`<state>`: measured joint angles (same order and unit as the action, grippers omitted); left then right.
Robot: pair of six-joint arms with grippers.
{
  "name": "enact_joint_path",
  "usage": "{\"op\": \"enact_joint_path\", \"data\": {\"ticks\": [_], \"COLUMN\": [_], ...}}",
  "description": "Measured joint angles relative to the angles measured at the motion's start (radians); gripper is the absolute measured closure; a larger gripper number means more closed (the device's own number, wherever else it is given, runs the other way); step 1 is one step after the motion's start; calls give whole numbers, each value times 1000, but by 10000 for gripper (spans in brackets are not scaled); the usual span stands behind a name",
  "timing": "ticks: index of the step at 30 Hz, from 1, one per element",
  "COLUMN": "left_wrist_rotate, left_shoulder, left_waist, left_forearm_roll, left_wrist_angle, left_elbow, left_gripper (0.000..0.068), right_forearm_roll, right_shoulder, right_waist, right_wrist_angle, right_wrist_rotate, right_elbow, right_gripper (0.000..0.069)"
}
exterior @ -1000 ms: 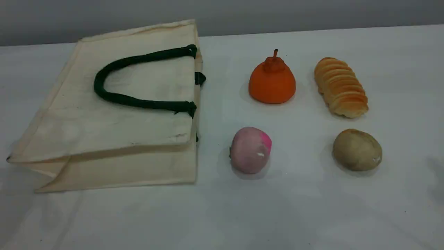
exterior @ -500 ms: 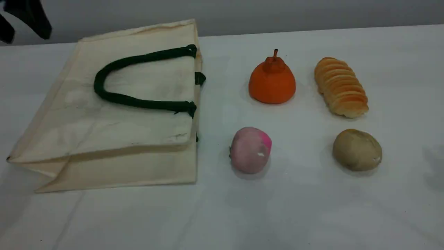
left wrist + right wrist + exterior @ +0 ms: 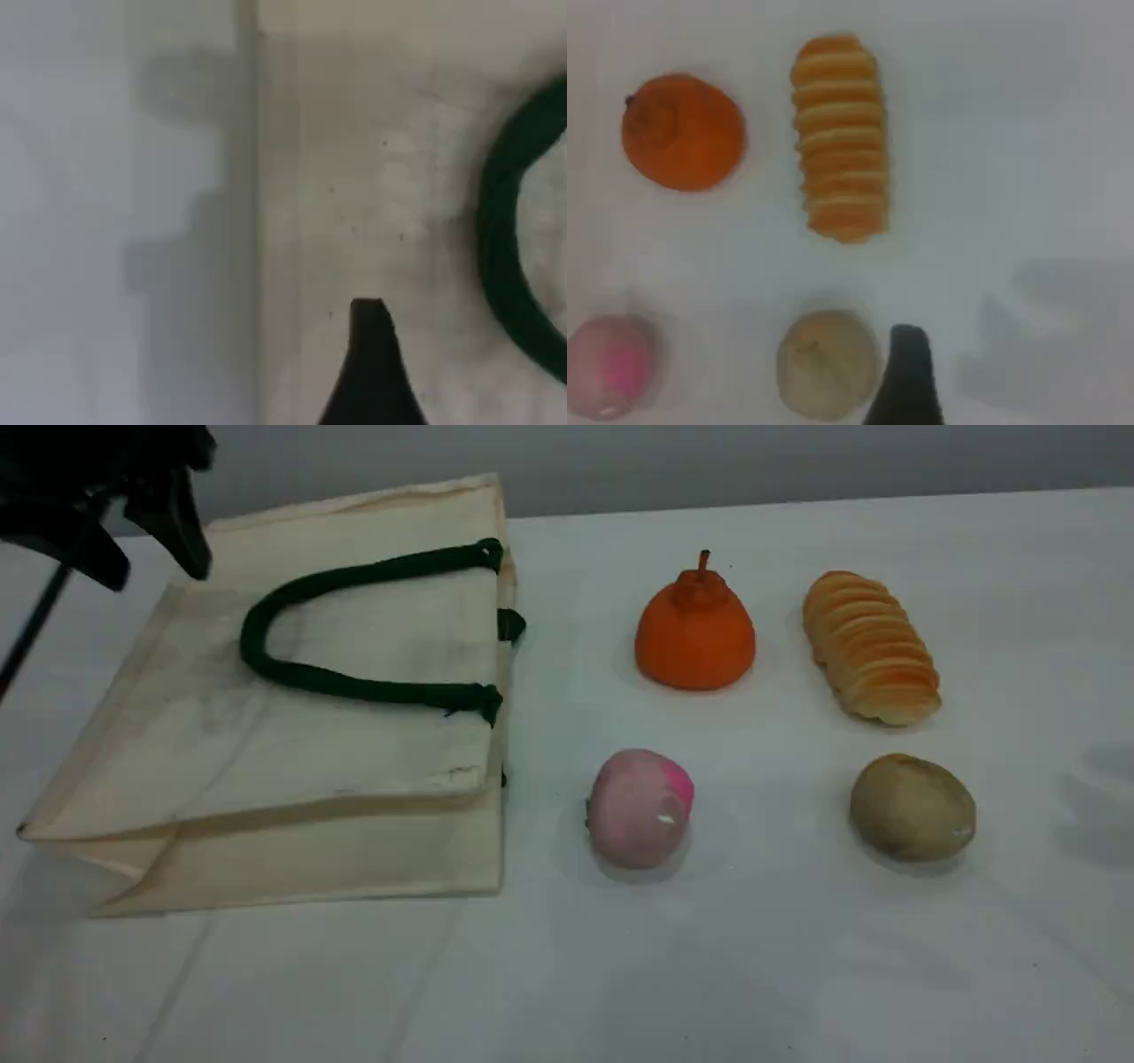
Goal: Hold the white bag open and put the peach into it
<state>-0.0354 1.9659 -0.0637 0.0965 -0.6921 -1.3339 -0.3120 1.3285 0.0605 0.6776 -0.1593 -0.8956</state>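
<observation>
Table (image 3: 797,957): white, fills the whole field, carries every item listed below.

White bag (image 3: 337,735): lies flat on its side on the left half, mouth turned right toward the food items. Panels pressed together, mouth not held open. Carries one dark green handle (image 3: 354,686) looped flat on the upper panel; shows only a stub of the second at the mouth edge.

Left gripper (image 3: 152,571): hangs above the bag's far left corner, fingers spread wide, nothing between them. Appears in the left wrist view as one dark fingertip (image 3: 372,363) over bare cloth, with the bag's edge to its left and the handle's curve to its right. Looks clear of the cloth.

Bread loaf (image 3: 873,646): ridged, golden, lies at far right.

Orange pear-shaped fruit (image 3: 695,633): stands stem up, left of the loaf and apart from it.

Brownish lump (image 3: 912,806): rests nearer the camera than the loaf.

Peach (image 3: 638,810): rests on the table near the bag's mouth but apart from it, nearer than the orange fruit, left of the lump. Untouched.

Right gripper (image 3: 908,376): outside the scene view. Shows one dark fingertip in its own view, above the table beside the lump. Set fully wide, holding nothing.
</observation>
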Motion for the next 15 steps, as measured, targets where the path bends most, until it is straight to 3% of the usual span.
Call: {"op": "enact_joint_path", "data": {"ticks": [7,15], "left_wrist_rotate": [3,61], "left_shoulder": [121,189], "left_waist": [0,-42], "left_forearm_roll": [16,75], "left_wrist_angle": [0,39], "left_elbow": [-72,-100], "left_gripper": [206,206], "right_forearm_roll": [0,-4], "right_shoulder": [19,19], "right_waist": [0,0], "right_wrist_angle": [-12,-29], "right_wrist_rotate": [-1,-1], "right_elbow": [0,0], "right_gripper": [153,153]}}
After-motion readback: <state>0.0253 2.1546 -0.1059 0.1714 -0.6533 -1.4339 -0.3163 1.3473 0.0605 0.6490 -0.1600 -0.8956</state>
